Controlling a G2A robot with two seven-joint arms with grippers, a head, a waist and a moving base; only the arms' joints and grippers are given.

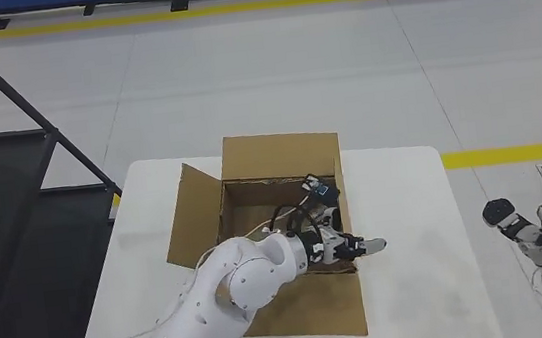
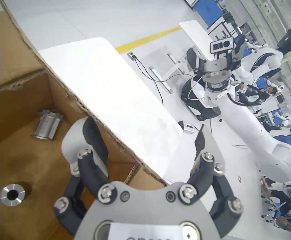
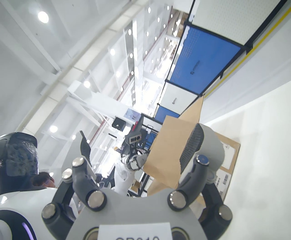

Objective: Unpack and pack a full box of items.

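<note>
Left wrist view: the left claw (image 2: pixel 145 127) is spread wide and holds nothing. It straddles a side wall of the cardboard box (image 2: pixel 20 68), with one finger (image 2: pixel 91 136) inside and the other finger (image 2: pixel 201 141) over the white table (image 2: pixel 102 79) outside. On the box floor near the inner finger, a toothed metal roller (image 2: pixel 47 125) lies on its side. Farther along and apart from it, a short metal tube (image 2: pixel 12 195) stands on end, bore up. From the top view the box sits mid-table with its flaps folded out. The right claw (image 3: pixel 139 134) hangs beyond the table's right edge, well apart from the box, fingers likewise wide and gripping nothing.
</note>
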